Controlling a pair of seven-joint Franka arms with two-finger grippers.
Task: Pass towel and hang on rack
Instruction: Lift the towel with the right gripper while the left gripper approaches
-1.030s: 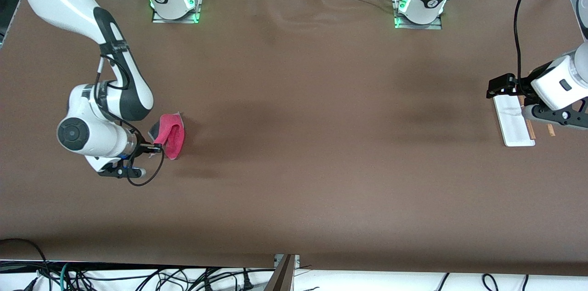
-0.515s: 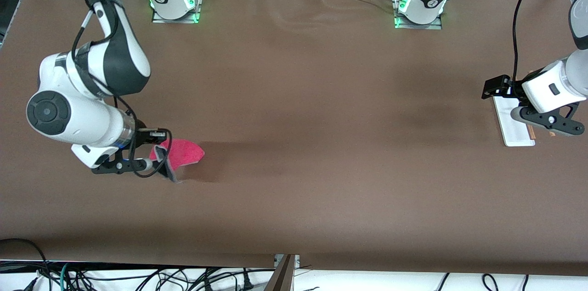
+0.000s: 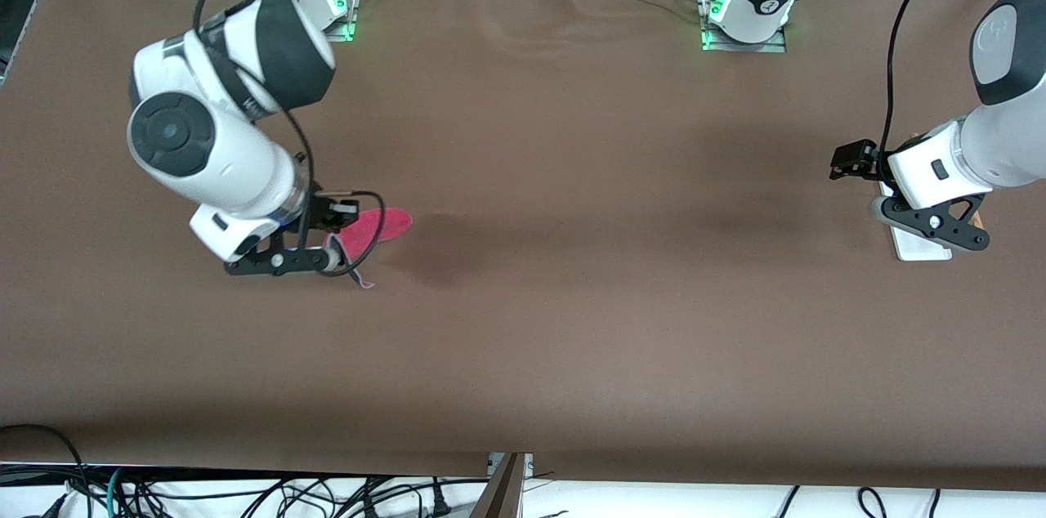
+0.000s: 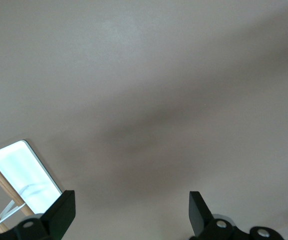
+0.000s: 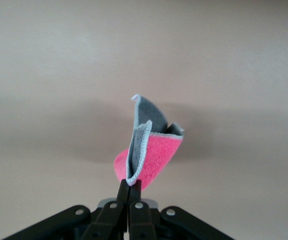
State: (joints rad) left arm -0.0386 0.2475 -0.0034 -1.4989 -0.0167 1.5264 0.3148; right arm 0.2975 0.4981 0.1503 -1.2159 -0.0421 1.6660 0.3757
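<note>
The towel [image 3: 372, 230] hangs from my right pincer [image 3: 341, 217], clamped by one edge between fingertips pressed tight together; nothing of it rests on the worktop [image 3: 539, 273]. In the right wrist view the towel [image 5: 148, 150] stands up from my fingertips [image 5: 123, 194] as a folded flap: bright pink face on the outside, dark grey face inside, a pale stitched hem running round the edge. The fold is loose, with one grey corner pointing away from the pincer.

My right pincer hangs in the air over the worktop at the right arm's end, the towel trailing from it toward the middle of the worktop. A dark soft shadow lies on the brown surface just past the towel's free end.

My left pincer [image 3: 850, 161] is over the left arm's end of the worktop, fingers wide apart and holding nothing. In the left wrist view both fingertips [image 4: 61, 212] show with bare brown surface between them. The rack [image 3: 919, 242] stands directly under my left wrist; from the front only part of its white base shows past the wrist housing. In the left wrist view the rack [image 4: 26, 177] lies just beside one fingertip: flat white base, thin brown wooden rods at its edge, a white piece between the rods. No contact between pincer and rack.

The two pincers are well apart, one at each end of the worktop.
</note>
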